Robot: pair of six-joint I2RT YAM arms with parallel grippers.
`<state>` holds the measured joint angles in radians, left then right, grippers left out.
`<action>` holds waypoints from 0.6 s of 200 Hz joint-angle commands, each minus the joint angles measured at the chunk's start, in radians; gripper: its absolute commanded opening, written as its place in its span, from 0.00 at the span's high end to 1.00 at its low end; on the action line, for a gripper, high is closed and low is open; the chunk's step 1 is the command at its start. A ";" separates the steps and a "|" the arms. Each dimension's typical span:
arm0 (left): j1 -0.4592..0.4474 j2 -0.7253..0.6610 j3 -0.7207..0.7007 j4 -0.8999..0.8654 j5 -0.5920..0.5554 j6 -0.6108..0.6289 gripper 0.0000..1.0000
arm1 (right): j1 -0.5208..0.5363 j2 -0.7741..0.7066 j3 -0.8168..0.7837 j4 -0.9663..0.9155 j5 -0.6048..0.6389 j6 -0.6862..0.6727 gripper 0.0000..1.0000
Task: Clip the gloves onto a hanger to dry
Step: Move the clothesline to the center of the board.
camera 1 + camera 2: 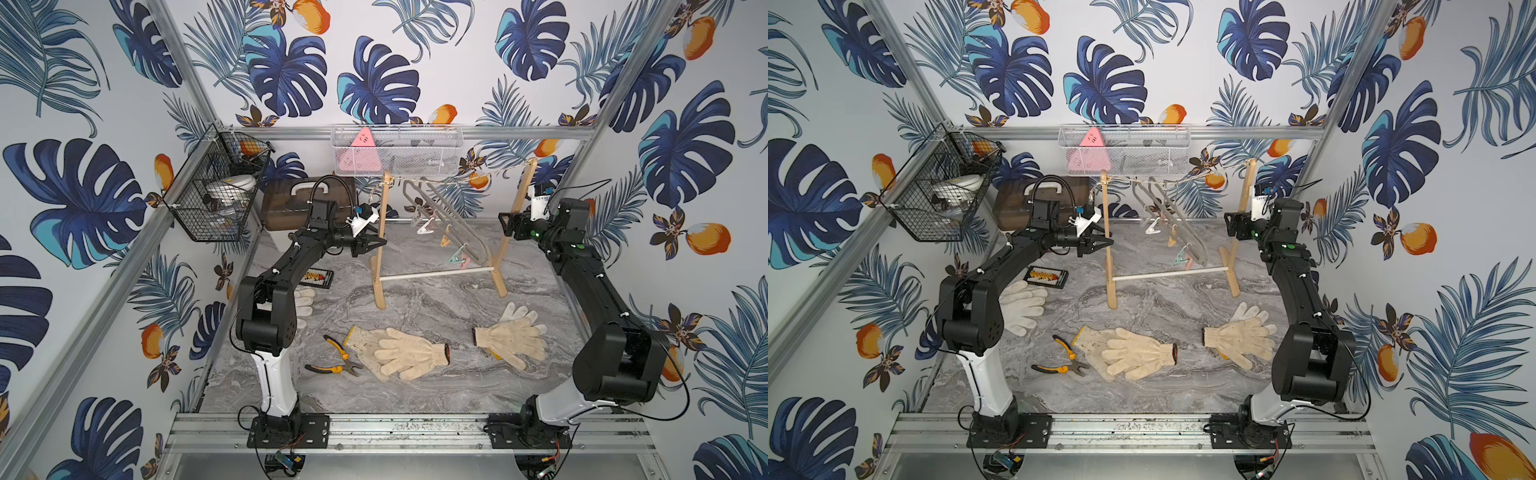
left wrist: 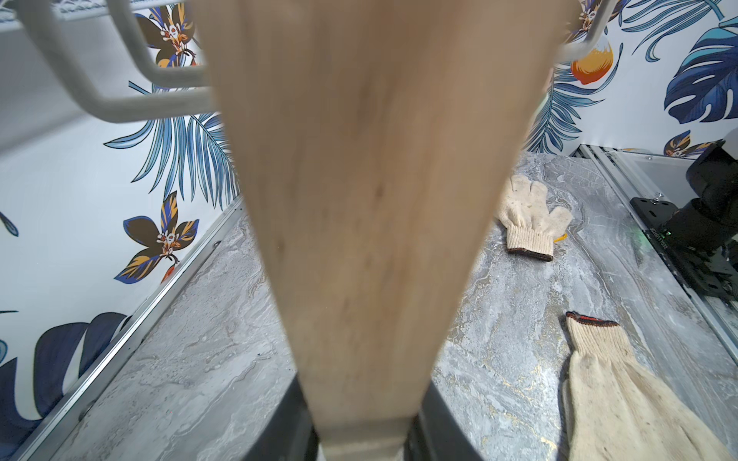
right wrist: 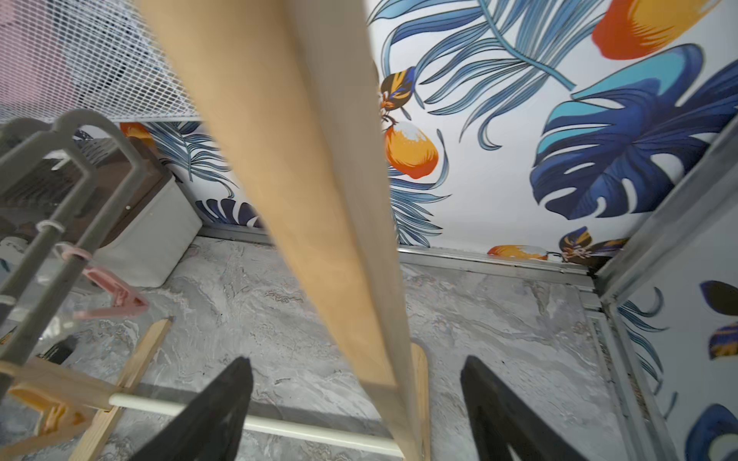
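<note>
Cream gloves lie flat on the marble table in both top views: an overlapping pair point(image 1: 411, 353) in the middle, another pair point(image 1: 513, 336) on the right, and one glove point(image 1: 1021, 307) by the left arm. Grey hangers point(image 1: 449, 216) with clips hang from a string on a wooden rack. My left gripper point(image 1: 376, 243) is shut on the rack's left post point(image 2: 359, 199). My right gripper point(image 1: 509, 226) is open, its fingers either side of the right post point(image 3: 319, 199) without touching it. The left wrist view shows two gloves point(image 2: 527, 219) beyond the post.
One pair of orange-handled pliers point(image 1: 336, 347) lies left of the middle gloves. A small abacus point(image 1: 318, 278) sits near the left arm. A brown box point(image 1: 307, 203), a black wire basket point(image 1: 216, 187) and a white mesh basket point(image 1: 397, 151) line the back.
</note>
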<state>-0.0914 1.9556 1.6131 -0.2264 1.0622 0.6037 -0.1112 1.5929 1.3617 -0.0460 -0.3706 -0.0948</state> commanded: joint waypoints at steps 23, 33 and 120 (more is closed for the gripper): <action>0.025 -0.012 -0.025 -0.077 -0.042 0.004 0.79 | 0.037 0.017 -0.053 0.131 0.072 0.027 0.48; 0.029 -0.016 -0.027 -0.076 -0.039 0.002 0.79 | 0.044 0.017 -0.067 0.151 0.082 0.029 0.50; 0.053 -0.044 -0.060 -0.068 -0.045 -0.001 0.74 | 0.059 0.024 -0.080 0.166 0.042 0.031 0.85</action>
<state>-0.0460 1.9186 1.5684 -0.2256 1.0611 0.6029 -0.0578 1.6253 1.2900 0.0803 -0.3031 -0.0738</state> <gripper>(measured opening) 0.327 0.201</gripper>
